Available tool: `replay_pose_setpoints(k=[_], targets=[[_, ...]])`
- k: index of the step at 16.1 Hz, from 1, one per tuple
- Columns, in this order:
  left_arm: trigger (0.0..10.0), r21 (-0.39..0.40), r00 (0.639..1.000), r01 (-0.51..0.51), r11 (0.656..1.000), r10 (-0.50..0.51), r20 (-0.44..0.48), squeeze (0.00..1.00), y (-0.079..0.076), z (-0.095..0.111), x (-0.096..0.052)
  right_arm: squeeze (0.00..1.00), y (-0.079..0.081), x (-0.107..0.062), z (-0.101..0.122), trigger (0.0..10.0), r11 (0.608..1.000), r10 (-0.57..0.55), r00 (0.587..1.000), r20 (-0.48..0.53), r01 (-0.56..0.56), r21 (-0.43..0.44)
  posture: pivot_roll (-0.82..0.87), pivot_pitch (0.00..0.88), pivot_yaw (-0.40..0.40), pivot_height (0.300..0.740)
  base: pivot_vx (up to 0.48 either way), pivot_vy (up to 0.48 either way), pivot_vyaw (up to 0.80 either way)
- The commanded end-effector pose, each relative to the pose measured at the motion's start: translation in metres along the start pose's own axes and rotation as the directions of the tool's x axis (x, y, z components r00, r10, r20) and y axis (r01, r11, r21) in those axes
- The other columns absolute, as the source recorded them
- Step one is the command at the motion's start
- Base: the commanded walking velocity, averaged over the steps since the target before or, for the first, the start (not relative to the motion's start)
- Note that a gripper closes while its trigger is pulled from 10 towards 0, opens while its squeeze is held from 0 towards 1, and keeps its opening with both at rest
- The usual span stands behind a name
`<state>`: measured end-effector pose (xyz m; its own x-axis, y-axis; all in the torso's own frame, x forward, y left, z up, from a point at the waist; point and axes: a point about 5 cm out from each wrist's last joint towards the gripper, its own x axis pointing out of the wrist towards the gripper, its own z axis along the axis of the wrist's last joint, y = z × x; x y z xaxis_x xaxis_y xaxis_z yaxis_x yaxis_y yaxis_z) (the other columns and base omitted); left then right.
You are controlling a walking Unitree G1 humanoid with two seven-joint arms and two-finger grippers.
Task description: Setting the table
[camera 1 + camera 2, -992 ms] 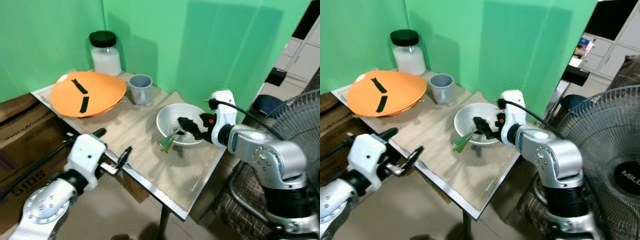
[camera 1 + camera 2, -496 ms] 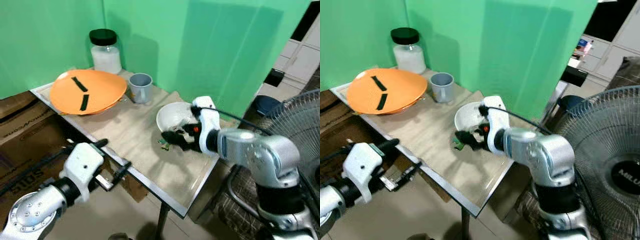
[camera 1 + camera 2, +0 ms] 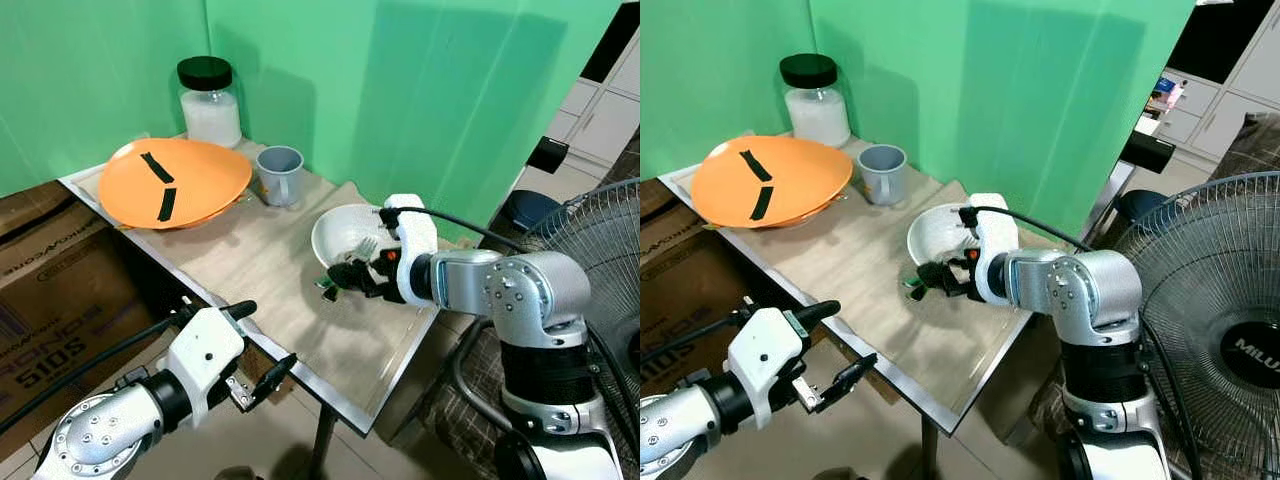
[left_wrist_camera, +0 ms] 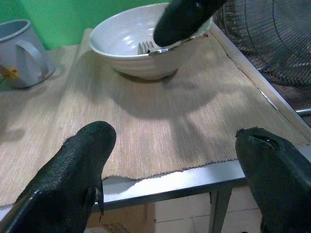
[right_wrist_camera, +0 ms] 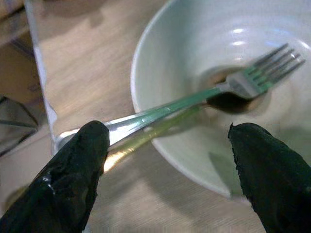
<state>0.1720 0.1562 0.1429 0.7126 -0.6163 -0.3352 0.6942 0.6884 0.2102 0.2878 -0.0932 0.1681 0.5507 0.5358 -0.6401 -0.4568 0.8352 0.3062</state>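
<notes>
The grey-topped desk with its metal edge carries a woven beige placemat, and on it, from far corner to near, stand a glass jar with a black lid, a wide orange plate marked with two black strips, a grey mug and a white ceramic bowl. A standing fan with a wire cage sits off to the robot's right.

Over the last second the right arm has swung across the bowl toward its near rim and then eased back a little, so that the right claw now hangs low at the bowl's desk-side edge. Its two black fingers stand wide apart with nothing between them; in the right wrist view the gap frames the metal fork with a greenish handle. The fork lies tilted, its tines down in the bottom of the bowl and its handle resting over the rim and sticking out past it toward the desk edge. It looks to be lying free, which suggests the right claw has either let it go or is lining up to take the handle; I cannot tell which.

The left claw hangs above table height just in front of the desk edge, fingers spread and empty, and seems idle.

For the task, the fork probably belongs beside the bowl or plate, so that step looks unfinished.
</notes>
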Motion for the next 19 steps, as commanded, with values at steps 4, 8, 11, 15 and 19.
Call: replay_pose_setpoints(k=[4, 8, 11, 15, 19], targets=[[10.0, 0.015, 1.000, 0.005, 1.000, -0.005, -0.009, 0.00, -0.001, 0.002, -0.001, 0.00, 0.003, -0.005, 0.001, 10.0, 0.998, -0.008, 0.999, -0.043, 0.005, -0.063, 0.11, 0.000, -0.074, 0.740, 0.000, 0.000, 0.00], [10.0, 0.021, 1.000, -0.004, 1.000, 0.004, -0.008, 0.00, 0.001, 0.001, 0.000, 0.00, 0.003, -0.005, -0.001, 10.0, 0.994, -0.020, 0.997, -0.073, 0.012, -0.106, 0.11, 0.000, -0.081, 0.740, 0.000, 0.000, 0.00], [10.0, 0.026, 1.000, -0.014, 1.000, 0.014, -0.006, 0.00, 0.002, 0.001, 0.001, 0.00, -0.001, -0.004, -0.001, 10.0, 0.988, -0.059, 0.995, -0.078, 0.047, -0.149, 0.11, 0.000, -0.082, 0.740, 0.000, 0.000, 0.00], [10.0, 0.036, 1.000, -0.025, 0.999, 0.025, -0.001, 0.00, 0.004, 0.002, 0.003, 0.00, -0.009, -0.001, 0.003, 10.0, 0.977, -0.119, 0.992, -0.048, 0.108, -0.184, 0.11, 0.000, -0.084, 0.740, 0.000, 0.000, 0.00], [10.0, 0.042, 1.000, -0.031, 0.999, 0.031, -0.001, 0.00, 0.006, 0.003, 0.003, 0.00, -0.018, 0.003, 0.006, 10.0, 0.971, -0.160, 0.987, -0.016, 0.154, -0.182, 0.11, 0.000, -0.082, 0.740, 0.000, 0.000, 0.00]])
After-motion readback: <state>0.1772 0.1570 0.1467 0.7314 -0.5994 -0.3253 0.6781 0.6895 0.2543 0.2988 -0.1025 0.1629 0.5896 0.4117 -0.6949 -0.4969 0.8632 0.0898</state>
